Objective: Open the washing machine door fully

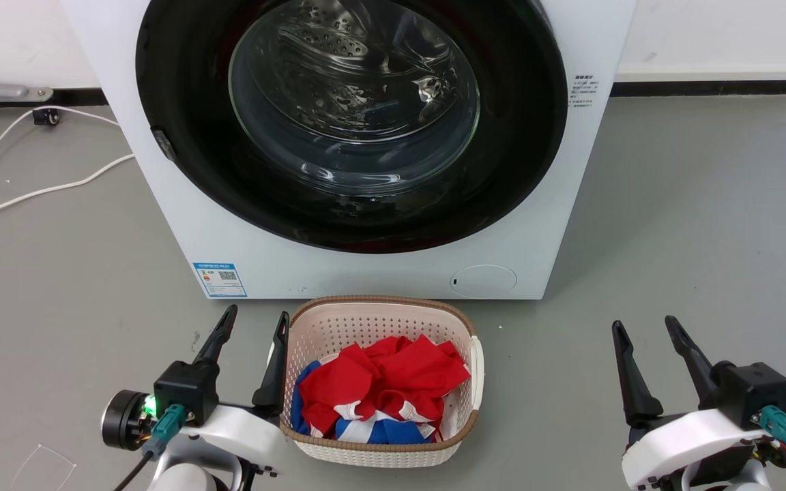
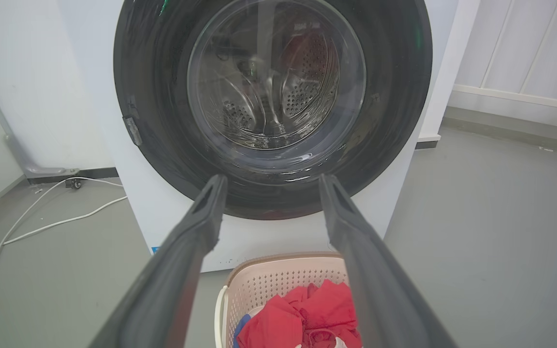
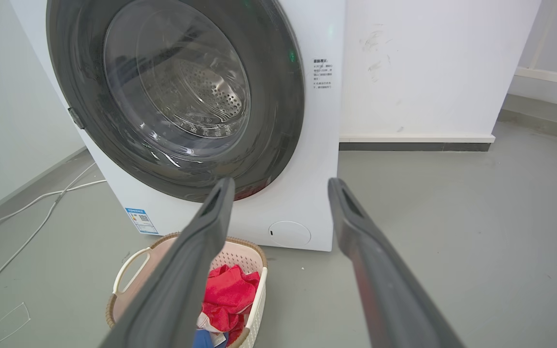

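The white washing machine stands on the grey floor straight ahead. Its door, a glossy black disc with a clear glass bowl at the centre, lies flat against the front, shut; a small latch piece shows on its left rim. The steel drum is seen through the glass. My left gripper hovers low at the lower left, open and empty, well short of the machine. My right gripper hovers at the lower right, open and empty too. The door fills the top of the left wrist view, and the door appears again in the right wrist view.
A cream laundry basket with red, blue and white cloth stands on the floor right in front of the machine, between my grippers. White cables trail across the floor on the left. A white wall runs behind on the right.
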Tool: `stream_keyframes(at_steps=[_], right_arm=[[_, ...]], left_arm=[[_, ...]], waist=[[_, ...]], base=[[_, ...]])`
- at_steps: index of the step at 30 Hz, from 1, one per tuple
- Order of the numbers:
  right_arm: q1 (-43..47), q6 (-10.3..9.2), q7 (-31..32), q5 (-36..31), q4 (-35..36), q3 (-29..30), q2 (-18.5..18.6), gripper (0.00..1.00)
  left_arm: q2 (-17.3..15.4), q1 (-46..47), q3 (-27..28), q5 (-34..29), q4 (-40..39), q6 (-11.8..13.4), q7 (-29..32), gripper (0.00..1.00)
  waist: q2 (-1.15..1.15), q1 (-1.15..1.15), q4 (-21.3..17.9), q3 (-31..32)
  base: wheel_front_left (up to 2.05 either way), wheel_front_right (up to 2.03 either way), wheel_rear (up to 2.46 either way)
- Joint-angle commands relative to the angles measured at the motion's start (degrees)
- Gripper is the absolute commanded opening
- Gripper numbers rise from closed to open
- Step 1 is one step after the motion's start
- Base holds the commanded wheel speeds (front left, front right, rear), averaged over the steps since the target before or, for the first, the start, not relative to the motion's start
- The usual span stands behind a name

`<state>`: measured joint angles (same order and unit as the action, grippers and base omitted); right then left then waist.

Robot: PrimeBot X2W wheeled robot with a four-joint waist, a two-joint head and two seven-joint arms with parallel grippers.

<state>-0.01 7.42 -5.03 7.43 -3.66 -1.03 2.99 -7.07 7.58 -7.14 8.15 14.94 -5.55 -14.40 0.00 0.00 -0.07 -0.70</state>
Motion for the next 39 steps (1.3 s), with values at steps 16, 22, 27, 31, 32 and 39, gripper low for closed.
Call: stream_keyframes(at_steps=[16,22,27,31,32,39], right_arm=[[-0.56,0.06,-0.95,0.69,-1.1,0.64,-0.19,1.0],[-0.63,0.07,-0.98,1.23,-1.54,0.59,-0.19,0.49],[-0.82,0.06,-0.8,2.24,-1.89,0.24,-0.19,0.0],[-1.05,0.07,-1.18,5.74,-2.77,0.81,-0.19,0.0],[-1.2,0.07,-1.3,7.73,-3.17,0.96,-0.19,0.0],[-3.57,0.07,-2.07,19.09,-6.86,6.17,-0.13,0.0]], left_arm=[[0.26,0.98,0.98,-0.85,1.14,-0.34,-0.81,1.0],[0.5,0.92,1.11,-0.73,1.36,-0.26,-0.81,1.0],[0.6,1.1,1.14,-0.88,1.51,-0.27,-0.81,1.0],[0.65,1.03,1.25,-0.96,1.45,-0.3,-0.81,1.0],[0.65,1.02,1.24,-0.99,1.39,-0.31,-0.81,1.0],[1.16,1.69,0.83,-1.11,0.83,-0.43,-0.81,1.0]], waist=[[0.0,0.0,-0.2,-0.03],[0.0,0.0,-0.29,0.05],[0.0,0.0,-0.33,-0.07],[0.0,0.0,-0.37,-0.22],[0.0,0.0,-0.36,-0.26],[0.0,0.0,0.15,-1.23]], base=[[0.0,0.0,0.0],[0.0,0.0,0.0],[0.0,0.0,0.0],[0.0,0.0,0.0],[0.0,0.0,0.0],[0.0,0.0,0.0]])
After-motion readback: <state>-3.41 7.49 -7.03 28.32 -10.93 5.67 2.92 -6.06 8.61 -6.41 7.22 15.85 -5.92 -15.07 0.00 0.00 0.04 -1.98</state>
